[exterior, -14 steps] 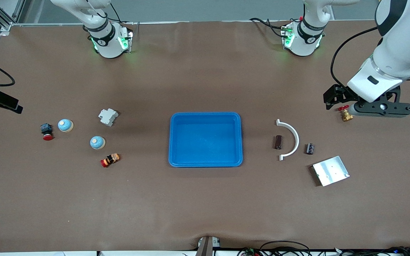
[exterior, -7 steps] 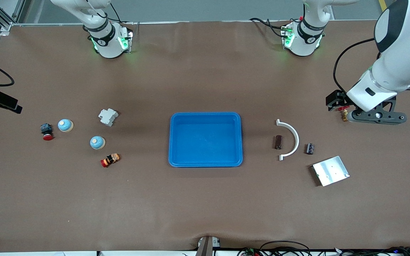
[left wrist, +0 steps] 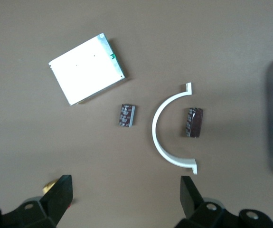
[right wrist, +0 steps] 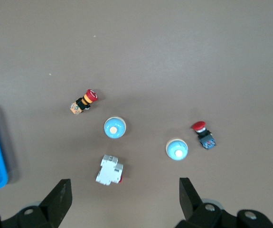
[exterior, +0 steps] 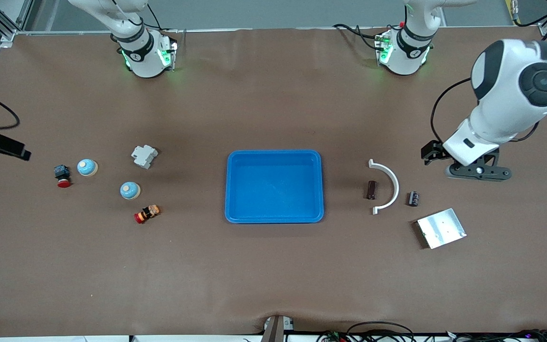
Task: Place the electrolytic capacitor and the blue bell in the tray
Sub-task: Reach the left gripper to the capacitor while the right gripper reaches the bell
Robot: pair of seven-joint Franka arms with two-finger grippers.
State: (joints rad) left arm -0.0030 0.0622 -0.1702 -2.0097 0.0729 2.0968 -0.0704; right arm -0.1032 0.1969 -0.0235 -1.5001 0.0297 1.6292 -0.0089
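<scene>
The blue tray [exterior: 273, 155] lies mid-table. Two electrolytic capacitors lie toward the left arm's end: a brown one [exterior: 371, 189] [left wrist: 193, 122] inside a white arc, and a black one [exterior: 413, 198] [left wrist: 126, 115] outside it. Two blue bells [exterior: 87, 167] [exterior: 130, 190] stand toward the right arm's end, and the right wrist view shows both [right wrist: 176, 150] [right wrist: 115, 128]. My left gripper [exterior: 476, 172] [left wrist: 125, 187] hangs open over bare table beside the black capacitor. My right gripper [right wrist: 124, 190] hangs open high over the table by the white breaker, holding nothing.
A white arc bracket [exterior: 387, 185] curves between the capacitors. A silver plate [exterior: 441, 228] lies nearer the front camera. A white breaker [exterior: 144, 156] and two red push buttons [exterior: 62, 175] [exterior: 146, 213] lie around the bells. A brass valve [left wrist: 48, 185] peeks out by my left gripper's finger.
My left arm has swung its hand down and toward the capacitors, and it now covers the brass valve in the front view. Both grippers have stayed open.
</scene>
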